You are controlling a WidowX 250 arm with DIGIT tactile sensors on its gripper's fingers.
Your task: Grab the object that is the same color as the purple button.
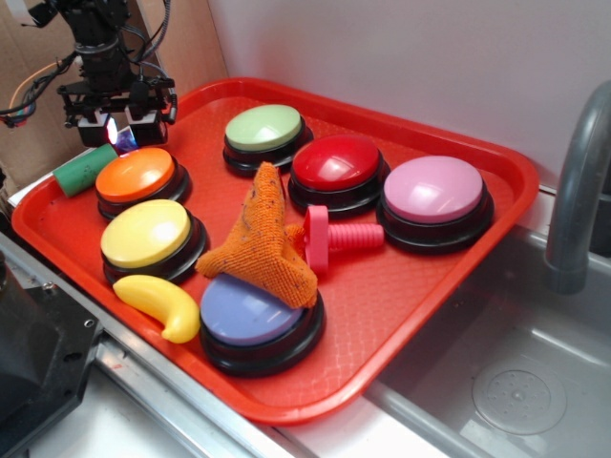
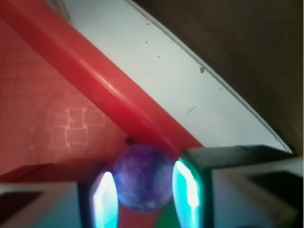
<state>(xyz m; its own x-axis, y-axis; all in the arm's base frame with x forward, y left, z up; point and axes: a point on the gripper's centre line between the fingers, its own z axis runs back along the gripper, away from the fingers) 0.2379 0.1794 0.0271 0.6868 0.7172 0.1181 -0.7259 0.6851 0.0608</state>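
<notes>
The purple ball (image 2: 144, 176) sits between the two pads of the claw (image 2: 145, 192) in the wrist view, both pads pressed against its sides, so the claw appears clenched on it, at the far left corner of the red tray (image 1: 449, 315), just inside the rim. Taking the tray as the landmark: nearest its front edge lies the blue-purple button (image 1: 250, 315), half covered by an orange cloth (image 1: 263, 239), with a yellow banana (image 1: 158, 305) beside it. Toward its middle lies a pink screw (image 1: 334, 237). At its far left corner the claw (image 1: 119, 134) hangs above a green cylinder (image 1: 84, 170), likely lifting the ball clear.
</notes>
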